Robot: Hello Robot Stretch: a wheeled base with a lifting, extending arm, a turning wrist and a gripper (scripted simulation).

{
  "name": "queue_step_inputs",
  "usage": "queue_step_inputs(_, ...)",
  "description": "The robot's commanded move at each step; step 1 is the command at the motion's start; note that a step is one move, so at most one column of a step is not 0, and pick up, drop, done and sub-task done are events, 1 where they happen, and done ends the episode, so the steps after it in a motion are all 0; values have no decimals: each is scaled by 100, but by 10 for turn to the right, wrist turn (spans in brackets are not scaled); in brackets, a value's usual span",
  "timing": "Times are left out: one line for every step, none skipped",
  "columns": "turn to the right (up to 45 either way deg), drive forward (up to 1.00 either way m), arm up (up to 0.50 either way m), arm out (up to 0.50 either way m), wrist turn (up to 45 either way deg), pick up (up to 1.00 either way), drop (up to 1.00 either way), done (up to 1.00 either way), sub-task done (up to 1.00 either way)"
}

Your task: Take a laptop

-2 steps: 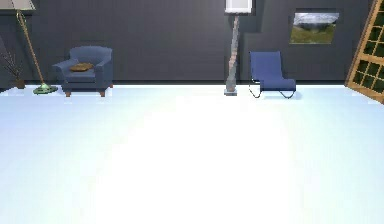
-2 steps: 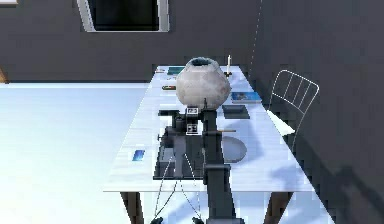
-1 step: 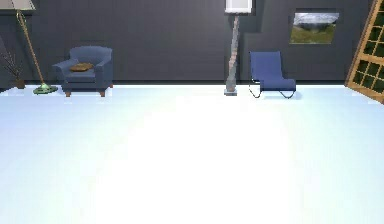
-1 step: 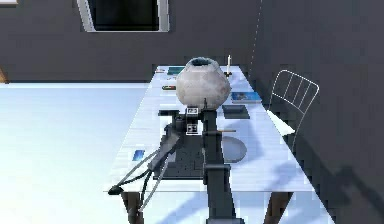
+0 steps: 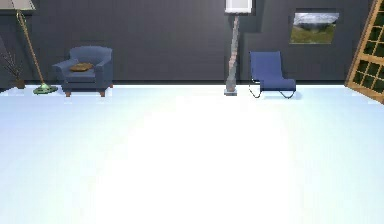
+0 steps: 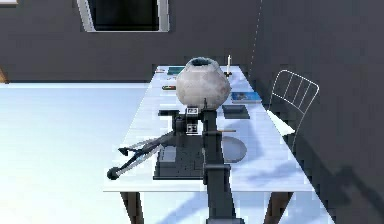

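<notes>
Presently the arm (image 6: 213,170) stretches over the pale desk (image 6: 150,108), with its pincer (image 6: 119,163) low near the desk's near left edge. The pincer is open and holds nothing. A dark flat slab (image 6: 177,161), possibly the laptop, lies on the desk just beside the arm, nearer than a big round vase (image 6: 203,83). A white wire chair (image 6: 292,95) stands beside the desk.

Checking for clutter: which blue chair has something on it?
The armchair at the forward view's left: brown thing on its seat. The lounge chair is bare.
</notes>
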Motion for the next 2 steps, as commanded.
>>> queue_step_inputs(0,0,0,0,450,0,0,0,0)
queue_step_inputs(0,0,0,0,360,0,0,0,0)
